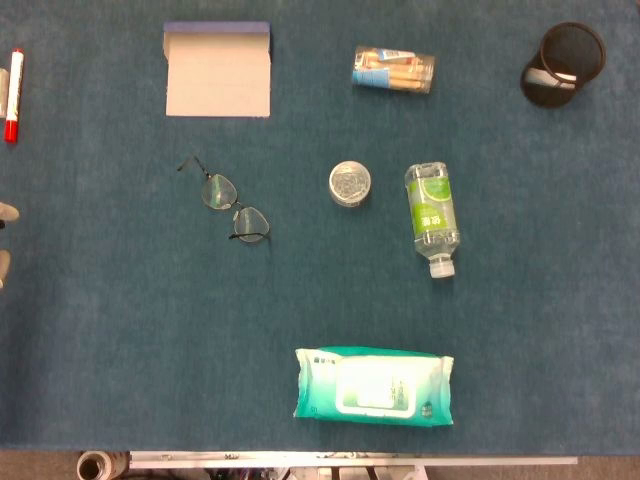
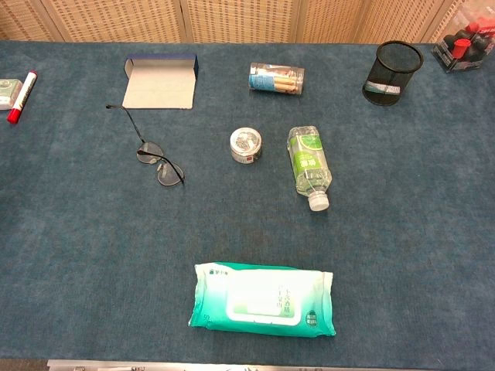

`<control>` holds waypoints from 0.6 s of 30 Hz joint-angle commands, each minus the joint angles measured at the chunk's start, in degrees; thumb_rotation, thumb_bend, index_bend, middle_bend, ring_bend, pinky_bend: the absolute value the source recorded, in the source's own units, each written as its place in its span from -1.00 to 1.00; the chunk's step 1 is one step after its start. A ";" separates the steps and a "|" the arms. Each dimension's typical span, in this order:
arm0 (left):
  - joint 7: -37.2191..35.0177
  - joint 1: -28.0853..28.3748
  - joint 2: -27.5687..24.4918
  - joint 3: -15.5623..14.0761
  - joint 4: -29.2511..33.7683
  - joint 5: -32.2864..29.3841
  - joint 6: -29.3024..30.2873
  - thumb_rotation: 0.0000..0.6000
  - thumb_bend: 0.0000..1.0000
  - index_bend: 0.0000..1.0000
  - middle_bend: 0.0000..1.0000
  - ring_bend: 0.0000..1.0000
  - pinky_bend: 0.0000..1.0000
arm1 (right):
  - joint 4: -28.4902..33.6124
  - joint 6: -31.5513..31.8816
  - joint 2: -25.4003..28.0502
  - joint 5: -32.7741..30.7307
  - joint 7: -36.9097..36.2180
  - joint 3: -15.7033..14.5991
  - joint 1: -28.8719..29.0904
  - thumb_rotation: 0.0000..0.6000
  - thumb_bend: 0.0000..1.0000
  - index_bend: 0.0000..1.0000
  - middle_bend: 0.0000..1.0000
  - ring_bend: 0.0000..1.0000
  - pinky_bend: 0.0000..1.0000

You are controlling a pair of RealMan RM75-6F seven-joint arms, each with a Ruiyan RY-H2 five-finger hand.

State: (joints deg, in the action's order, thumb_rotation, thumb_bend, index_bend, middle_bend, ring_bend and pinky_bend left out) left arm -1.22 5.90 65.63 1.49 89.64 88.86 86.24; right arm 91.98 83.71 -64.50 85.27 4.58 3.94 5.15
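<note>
Only pale fingertips of the left hand show at the desk edge, so I cannot tell their grip; the right hand is unseen. On the desk, the glasses lie open: thin wire, easily bent or pushed away.

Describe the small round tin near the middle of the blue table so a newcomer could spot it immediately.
Start at the blue felt-covered table and find the clear plastic water bottle with a green label lying on its side near the centre. Just left of it, apart from it, sits the small round silver tin with a clear lid. It is the only low, disc-shaped thing there.
</note>
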 commanded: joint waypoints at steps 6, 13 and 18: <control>0.17 -0.12 0.11 -0.51 0.16 0.29 -0.25 1.00 -0.36 -0.26 -0.07 -0.30 -0.20 | 0.20 0.00 -0.06 0.81 -0.33 -0.07 0.35 1.00 -0.18 0.13 -0.07 -0.33 -0.39; 0.24 0.29 0.58 -1.15 -0.26 1.30 -1.02 1.00 -0.36 -0.26 -0.07 -0.30 -0.20 | 0.43 -0.40 0.32 -0.05 -0.83 0.21 0.43 1.00 -0.18 0.13 -0.07 -0.33 -0.39; -0.13 0.93 1.16 -1.38 -0.88 1.99 -1.79 1.00 -0.36 -0.27 -0.08 -0.30 -0.19 | 0.86 0.60 0.74 0.52 -1.62 0.38 0.21 1.00 -0.18 0.13 -0.07 -0.33 -0.39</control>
State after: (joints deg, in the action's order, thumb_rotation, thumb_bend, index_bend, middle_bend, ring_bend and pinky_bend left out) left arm -1.27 6.75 66.71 0.11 88.84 90.79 84.52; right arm 92.78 84.24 -63.82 85.72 3.03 4.28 5.40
